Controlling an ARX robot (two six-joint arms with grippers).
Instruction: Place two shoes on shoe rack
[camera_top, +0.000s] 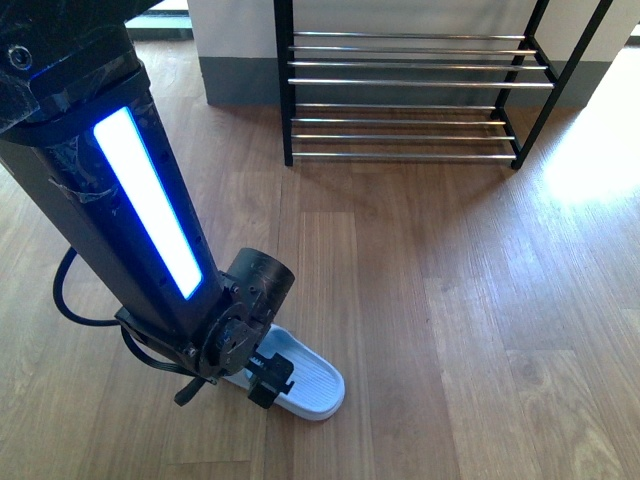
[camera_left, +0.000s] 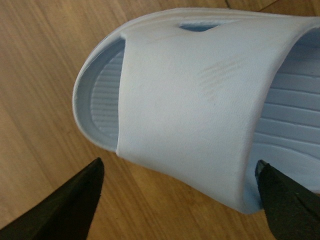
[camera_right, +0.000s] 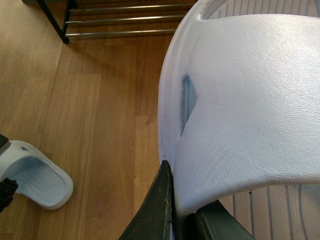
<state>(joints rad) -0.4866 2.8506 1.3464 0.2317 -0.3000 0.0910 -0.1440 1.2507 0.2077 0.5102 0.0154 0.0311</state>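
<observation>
The two shoes here are pale blue slide sandals. One sandal (camera_top: 305, 382) lies on the wooden floor under my left arm, and it fills the left wrist view (camera_left: 190, 100). My left gripper (camera_top: 266, 376) (camera_left: 177, 200) is open, with one black finger (camera_left: 65, 210) beside the sandal and the other over its footbed, on either side of the strap. My right gripper (camera_right: 182, 215), outside the front view, is shut on the strap edge of the second sandal (camera_right: 250, 100), held up off the floor. The shoe rack (camera_top: 420, 85) stands at the far wall, black-framed with silver rods and nothing on them.
The right wrist view shows the floor sandal (camera_right: 37, 182) below and the rack's lower rods (camera_right: 120, 20) beyond it. Bare wood floor (camera_top: 450, 280) lies between the sandal and the rack. A grey-based white wall (camera_top: 240, 60) stands left of the rack.
</observation>
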